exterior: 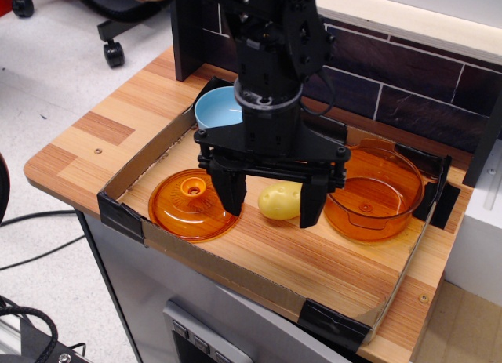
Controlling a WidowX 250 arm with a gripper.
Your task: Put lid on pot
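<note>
The lid (190,205), a flat translucent orange disc with a small ring knob, lies on the wooden tabletop at the left. The pot (374,194), deep and translucent orange, stands at the right, open and uncovered. My black gripper (272,209) hangs between them with its two fingers spread wide. It is open and holds nothing. Its left finger (230,192) stands just by the lid's right edge. Its right finger (312,205) stands near the pot's left wall.
A yellow potato-like object (280,201) lies between the fingers. A light blue bowl (220,108) sits behind the gripper, partly hidden. A low cardboard wall (235,270) with black tape rings the work area. A dark brick wall stands at the back.
</note>
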